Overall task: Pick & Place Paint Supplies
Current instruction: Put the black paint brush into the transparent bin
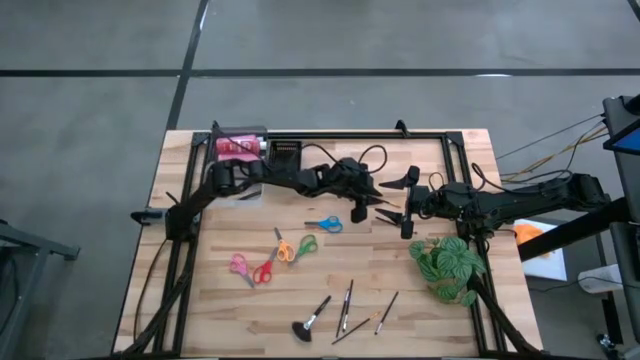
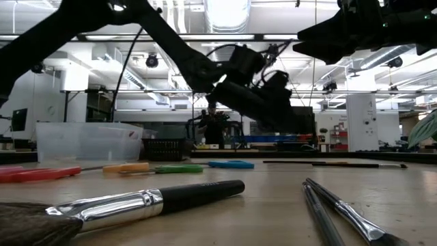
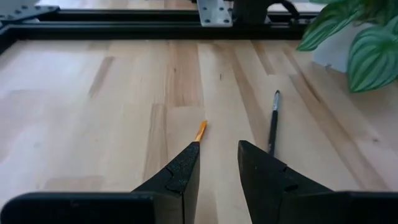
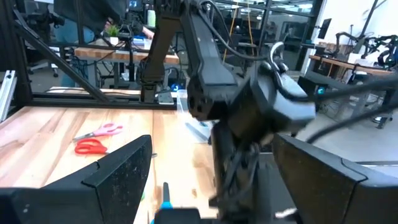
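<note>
Black-handled brush [image 2: 136,202] nearest. Left gripper [image 3: 217,163] part-open, empty, over orange brush [image 3: 199,130]; may nudge it. Right gripper [image 1: 408,205] wide, empty; arms could collide.

No legible text, label or number anywhere.

We see our left gripper [image 3: 217,163] slightly parted above an orange brush tip [image 3: 199,130], beside a black brush [image 3: 273,121]
</note>
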You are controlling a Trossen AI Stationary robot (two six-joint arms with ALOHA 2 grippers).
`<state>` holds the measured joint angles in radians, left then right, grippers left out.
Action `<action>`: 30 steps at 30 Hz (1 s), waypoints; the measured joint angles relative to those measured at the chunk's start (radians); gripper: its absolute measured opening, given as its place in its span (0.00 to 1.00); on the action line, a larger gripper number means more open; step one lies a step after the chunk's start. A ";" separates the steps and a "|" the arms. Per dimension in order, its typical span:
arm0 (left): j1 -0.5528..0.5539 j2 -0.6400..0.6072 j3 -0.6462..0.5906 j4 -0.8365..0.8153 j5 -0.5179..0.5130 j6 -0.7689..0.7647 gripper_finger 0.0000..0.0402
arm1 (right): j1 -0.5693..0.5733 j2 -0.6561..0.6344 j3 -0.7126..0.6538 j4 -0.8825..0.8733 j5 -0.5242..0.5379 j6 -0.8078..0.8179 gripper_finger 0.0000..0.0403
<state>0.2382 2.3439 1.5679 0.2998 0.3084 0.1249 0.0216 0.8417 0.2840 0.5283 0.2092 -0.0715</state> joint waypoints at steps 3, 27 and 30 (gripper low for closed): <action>0.000 0.035 0.030 0.001 0.000 -0.003 0.28 | 0.000 0.000 0.000 0.001 0.000 0.000 0.82; 0.016 0.063 0.036 -0.139 -0.063 0.049 0.28 | 0.000 0.000 0.000 0.000 0.000 0.000 0.82; 0.020 0.063 0.037 -0.171 -0.065 0.034 0.28 | 0.000 0.000 0.000 0.000 0.000 0.000 0.82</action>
<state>0.2587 2.4065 1.6047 0.1293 0.2433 0.1593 0.0215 0.8413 0.2840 0.5285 0.2092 -0.0715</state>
